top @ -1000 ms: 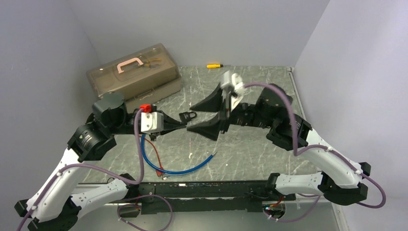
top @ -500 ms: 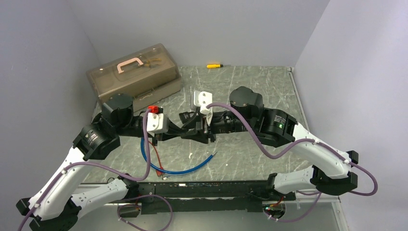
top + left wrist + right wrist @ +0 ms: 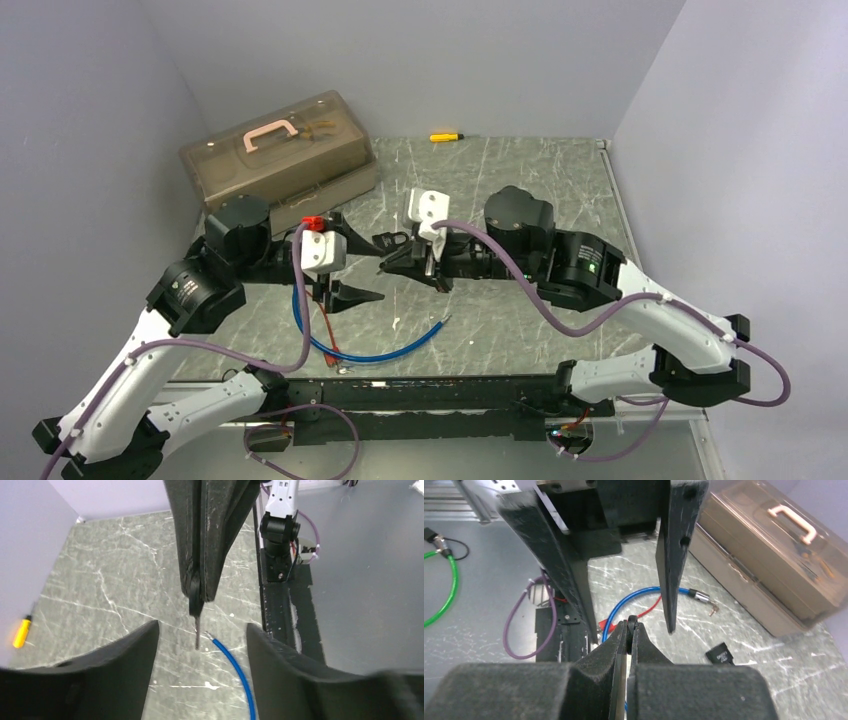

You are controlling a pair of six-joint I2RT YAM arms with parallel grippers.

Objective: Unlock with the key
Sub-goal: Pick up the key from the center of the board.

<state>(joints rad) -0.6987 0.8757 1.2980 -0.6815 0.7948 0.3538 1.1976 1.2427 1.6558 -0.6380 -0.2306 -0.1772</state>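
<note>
The right claw (image 3: 629, 625) is clamped tight on the key (image 3: 197, 630). In the left wrist view the key's thin metal blade pokes out past that claw's closed tips, pointing nearly level toward the left claw. The left claw (image 3: 201, 626) faces it with its jaws spread wide and grips nothing. The key's blade and the tip of the right claw sit right at the mouth of that gap, touching neither finger.

The small black padlock (image 3: 390, 241) lies flat on the desk, just beside the right claw's tips on their far side, apart from the key. From the right wrist it shows low and to the right of the closed fingers.

A blue cable (image 3: 390, 350) curls on the desk below both claws, on their near side. A brown toolbox (image 3: 280, 155) stands beyond the left claw.
</note>
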